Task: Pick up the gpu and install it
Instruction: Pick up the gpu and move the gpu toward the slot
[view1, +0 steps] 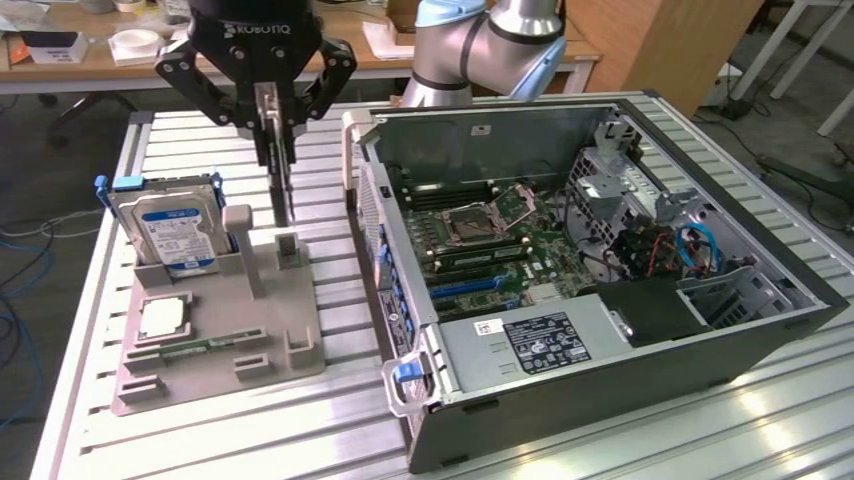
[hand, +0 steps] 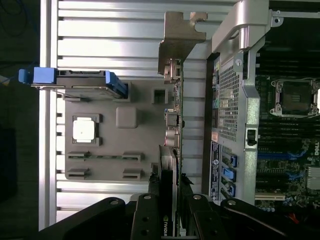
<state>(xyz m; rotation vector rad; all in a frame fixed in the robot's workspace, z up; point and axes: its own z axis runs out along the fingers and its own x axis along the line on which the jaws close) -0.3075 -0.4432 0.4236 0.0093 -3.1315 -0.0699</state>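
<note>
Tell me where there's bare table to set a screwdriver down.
Bare slats lie on the camera side of the grey tray, and a narrow strip runs between tray and computer case. The tray is crowded; the gripper holds the graphics card above it.

Slatted metal table (view1: 320, 430), loaded.
An open computer case (view1: 574, 400) lies on it; a grey parts holder (view1: 274, 325) sits just beside the case, on the exterior view's left.

"ROBOTIQ" on the hand (view1: 274, 140)
</note>
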